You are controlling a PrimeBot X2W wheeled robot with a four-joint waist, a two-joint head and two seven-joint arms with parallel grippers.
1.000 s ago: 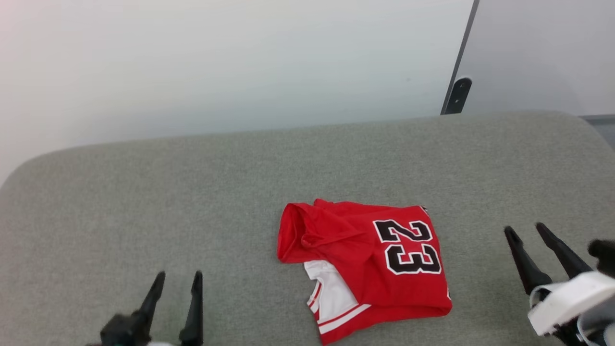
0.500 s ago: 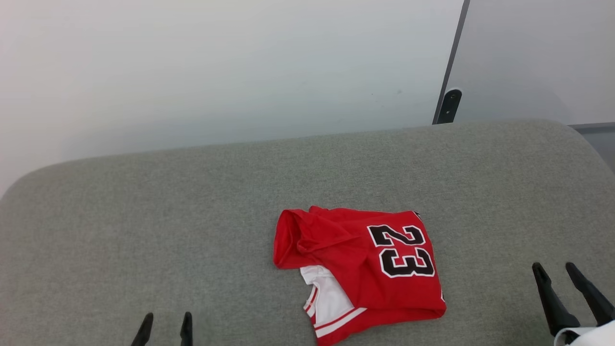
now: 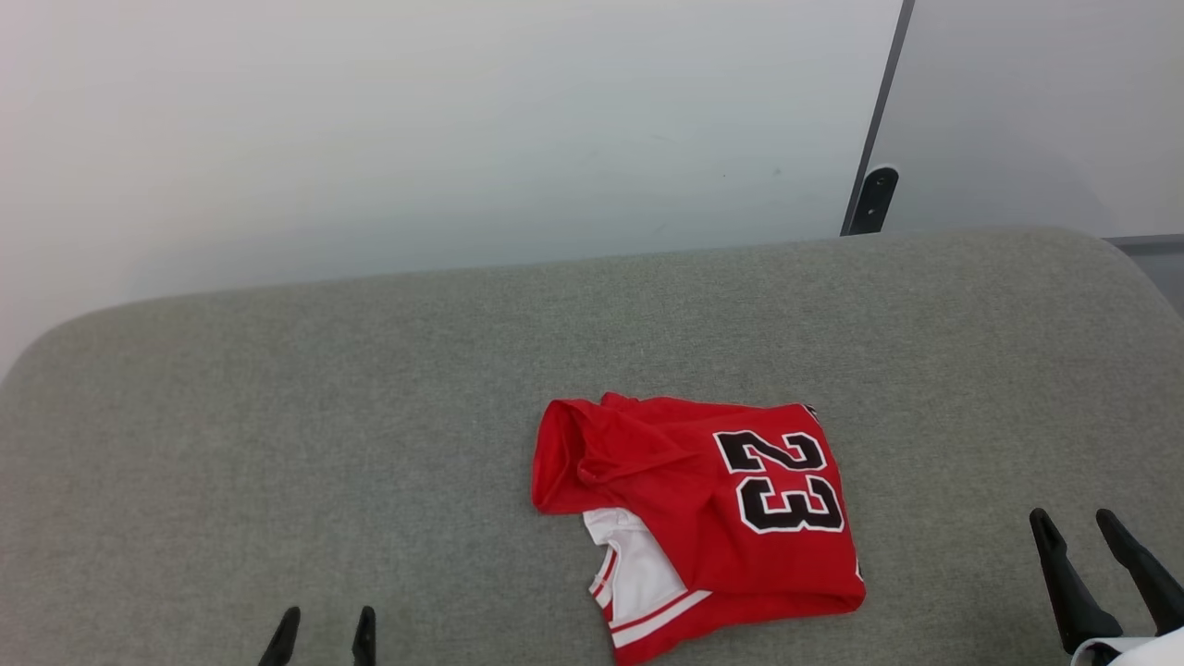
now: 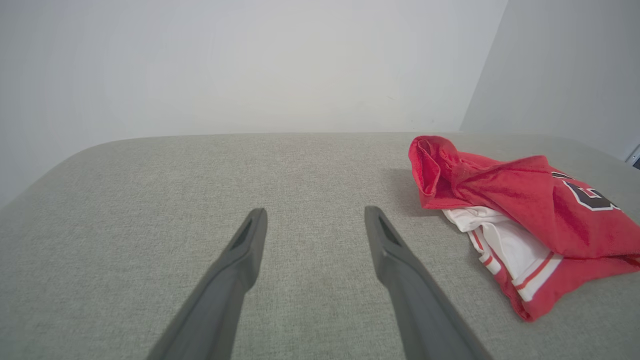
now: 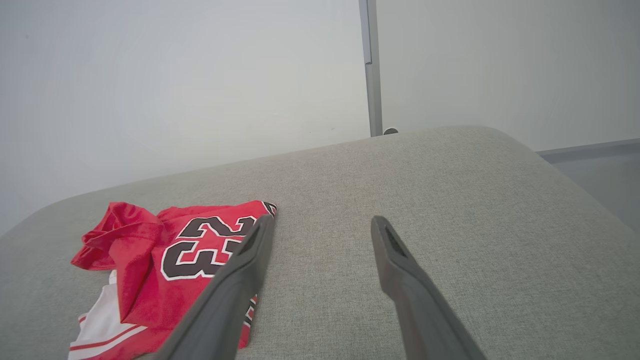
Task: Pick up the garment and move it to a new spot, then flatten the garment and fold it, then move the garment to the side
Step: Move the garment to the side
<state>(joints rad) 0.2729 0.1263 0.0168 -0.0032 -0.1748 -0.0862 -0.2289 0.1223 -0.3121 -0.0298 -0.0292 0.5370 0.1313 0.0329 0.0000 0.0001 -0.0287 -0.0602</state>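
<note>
Garment (image 3: 703,518): one red jersey, lies roughly folded on the grey fabric-topped counter (image 3: 277,416), between the two claws.
Numerals (image 3: 782,481): one black "23" with a white outline, faces up on the garment's right half.
Sleeve (image 3: 638,573): one white sleeve with red-and-white striped trim, pokes out from under the garment's near left corner.
Left claw (image 3: 324,638): one, spread wide, grips nothing, sits well apart from the garment, off to its left and nearer than it.
Right claw (image 3: 1073,520): one, spread wide, grips nothing, sits well apart from the garment, off to its right.
Fingers: four in all, two long dark ones on each claw.
Bracket (image 3: 874,199): one dark piece at the foot of a grey wall strip, beyond the garment's far right corner.
Wall (image 3: 370,139): pale and plain, rises behind the garment.
Head view: takes in both claws at once and the whole "23", with the garment's full outline.
Left wrist view: looks along the left claw (image 4: 315,215) and into the rolled, open red end on the garment's (image 4: 525,200) left side; catches no more than an edge of the numerals at the right border.
Right wrist view: looks along the right claw (image 5: 324,222); one finger crosses in front of the garment's (image 5: 150,260) right edge, contact cannot be told here, though the head view puts them apart.
</note>
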